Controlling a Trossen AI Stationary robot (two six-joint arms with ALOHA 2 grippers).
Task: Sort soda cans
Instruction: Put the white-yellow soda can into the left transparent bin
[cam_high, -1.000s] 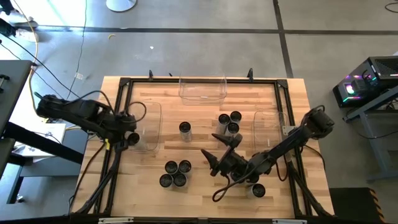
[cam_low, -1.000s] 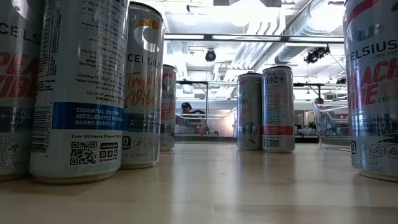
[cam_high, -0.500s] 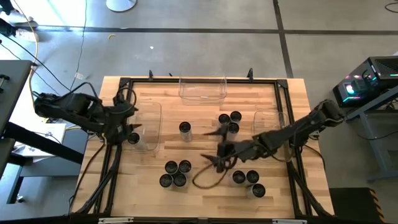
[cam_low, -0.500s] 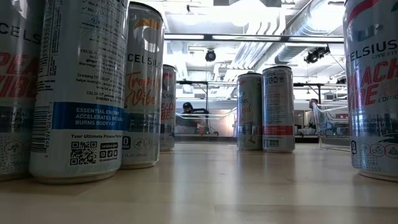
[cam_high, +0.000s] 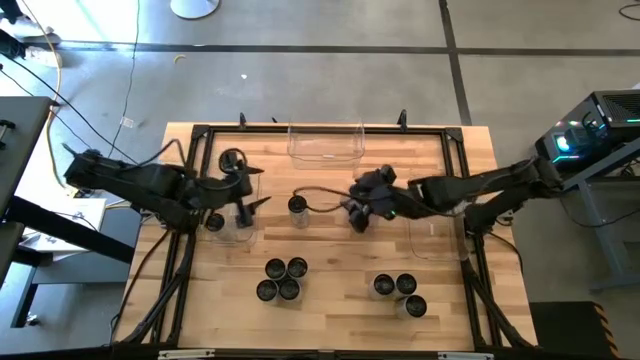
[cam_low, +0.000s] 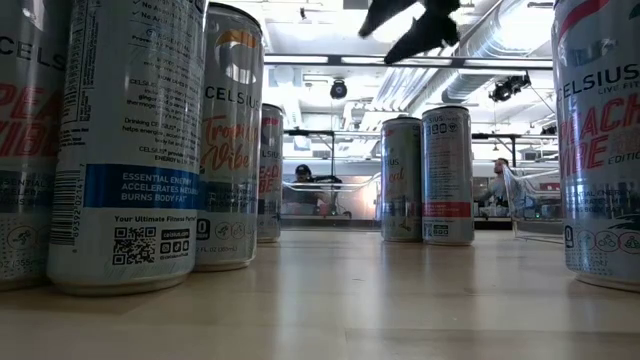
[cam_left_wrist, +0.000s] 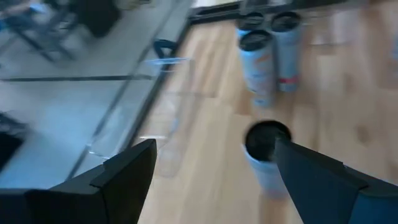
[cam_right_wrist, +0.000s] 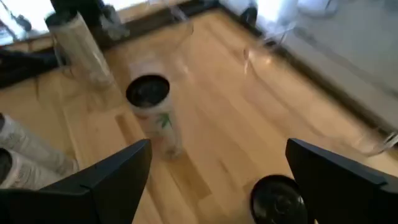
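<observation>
The soda cans are slim upright cylinders with dark round tops and pale silvery sides printed with orange and red lettering, a blue band and a small square code. They stand on the wooden surface in groups: four packed together near the front left, three more toward the front right, and a single can alone near the middle. One further can stands at the left edge, at the clear bin there.

The surface is pale plank wood with visible grain, framed by dark metal rails. The bins are thin, clear plastic rectangles with rounded corners: one at the back edge, one at the left, one at the right.

The right tool hangs above the middle of the surface, just right of the single can, its two dark wedge-shaped fingers spread wide and empty. The left tool sits over the left bin, its fingers likewise spread apart and holding nothing.
</observation>
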